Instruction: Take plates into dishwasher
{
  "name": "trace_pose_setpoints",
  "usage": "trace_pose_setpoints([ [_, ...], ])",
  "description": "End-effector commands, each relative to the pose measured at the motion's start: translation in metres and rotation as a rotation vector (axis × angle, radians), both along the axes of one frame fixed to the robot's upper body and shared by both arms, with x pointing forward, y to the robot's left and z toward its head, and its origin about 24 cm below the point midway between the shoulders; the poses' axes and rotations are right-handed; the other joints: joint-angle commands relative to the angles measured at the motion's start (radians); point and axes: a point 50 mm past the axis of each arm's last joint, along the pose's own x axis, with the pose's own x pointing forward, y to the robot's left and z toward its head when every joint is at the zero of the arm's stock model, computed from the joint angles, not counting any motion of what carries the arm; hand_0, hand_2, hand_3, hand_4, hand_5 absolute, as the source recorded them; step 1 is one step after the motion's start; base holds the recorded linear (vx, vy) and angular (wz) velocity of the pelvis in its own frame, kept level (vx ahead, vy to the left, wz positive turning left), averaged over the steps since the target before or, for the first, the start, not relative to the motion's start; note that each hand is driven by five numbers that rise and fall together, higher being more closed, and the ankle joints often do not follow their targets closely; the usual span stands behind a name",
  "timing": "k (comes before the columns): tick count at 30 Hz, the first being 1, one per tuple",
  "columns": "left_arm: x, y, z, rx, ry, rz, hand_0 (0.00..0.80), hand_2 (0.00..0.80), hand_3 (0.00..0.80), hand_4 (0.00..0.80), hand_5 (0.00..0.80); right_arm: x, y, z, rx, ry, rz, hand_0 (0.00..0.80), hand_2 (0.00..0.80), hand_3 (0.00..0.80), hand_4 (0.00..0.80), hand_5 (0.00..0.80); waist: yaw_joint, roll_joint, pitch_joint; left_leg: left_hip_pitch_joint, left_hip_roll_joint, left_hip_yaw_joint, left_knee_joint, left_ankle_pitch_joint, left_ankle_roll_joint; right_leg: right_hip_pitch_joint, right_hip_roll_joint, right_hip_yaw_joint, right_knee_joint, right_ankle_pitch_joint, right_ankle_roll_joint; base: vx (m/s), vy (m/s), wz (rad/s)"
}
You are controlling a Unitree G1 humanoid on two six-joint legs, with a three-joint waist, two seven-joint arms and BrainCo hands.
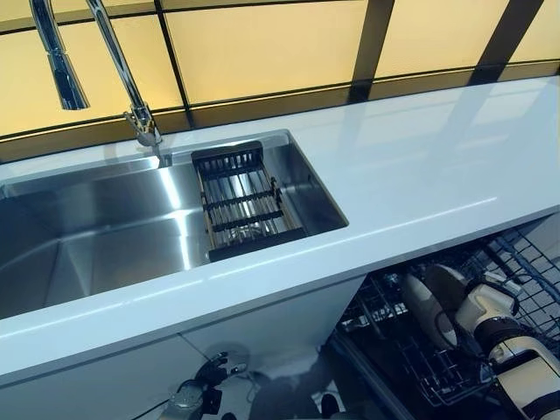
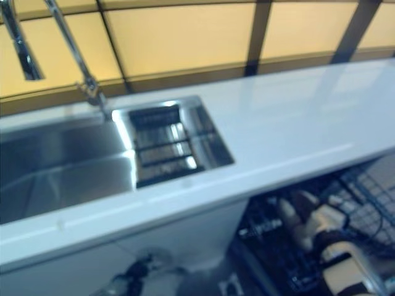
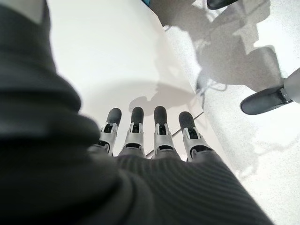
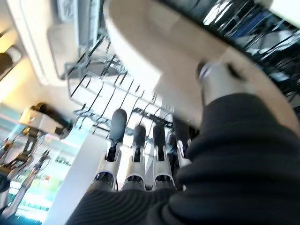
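Two plates show in the head views, pale and standing on edge down at about five o'clock, below the white surface [image 1: 411, 166] and inside the wire dishwasher rack [image 1: 525, 262]. The right hand [image 4: 136, 154] reaches in beside them; in its own wrist view the thumb lies against one plate's face while the fingers [image 4: 117, 129] run out straight past the rim toward the rack's tines, so the plate reads as pinched between thumb and fingers rather than wrapped — a light hold, and I would treat it as such. The job now looks to be seating the plate, and doing it well means keeping it upright and lining its lower edge with a gap between two tines before letting the weight go down; a tilted plate would ride up on a wire and tip. Easing the thumb off only once the plate stands by itself seems wise, then drawing the hand back along the rack's length so the fingers do not catch the wires. The left hand [image 3: 145, 136] hangs idle by the white cabinet front, fingers straight and holding nothing. Up at ten o'clock the sink [image 1: 105, 245] holds only a dark drainer basket [image 1: 245, 206] under the tap [image 1: 131, 87] — no further plates show there.
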Motion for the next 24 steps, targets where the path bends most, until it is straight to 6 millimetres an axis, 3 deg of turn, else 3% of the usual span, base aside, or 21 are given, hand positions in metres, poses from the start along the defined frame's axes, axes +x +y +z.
trace_pose_setpoints([
  [1,0.017,0.003,0.006,0.027,-0.04,-0.038,0.0,0.0,0.0,0.0,0.0,0.013,0.005,0.011,0.022,-0.05,0.014,0.0,0.0,0.0,0.0,0.0,0.029,-0.031,0.02,0.029,-0.057,-0.046,0.0,-0.062,0.064,-0.03,0.031,-0.027,0.003,0.03,0.002,0.0,0.0,0.0],
  [16,0.016,0.006,0.005,0.035,-0.034,-0.021,0.0,0.0,0.0,0.0,0.0,0.017,-0.001,0.028,0.03,-0.081,0.015,0.0,0.0,0.0,0.0,0.0,0.009,-0.049,0.017,0.043,-0.053,-0.037,0.0,-0.065,0.062,-0.024,0.038,-0.01,0.003,0.031,0.0,0.0,0.0,0.0],
  [24,0.019,0.015,0.008,0.046,-0.041,0.026,0.0,0.0,0.0,0.0,0.0,0.019,-0.022,0.076,0.084,-0.148,-0.002,0.0,0.0,0.0,0.0,0.0,-0.021,-0.076,0.024,0.051,-0.048,-0.022,0.0,-0.066,0.06,-0.026,0.047,0.01,0.003,0.039,0.0,0.0,0.0,0.0],
])
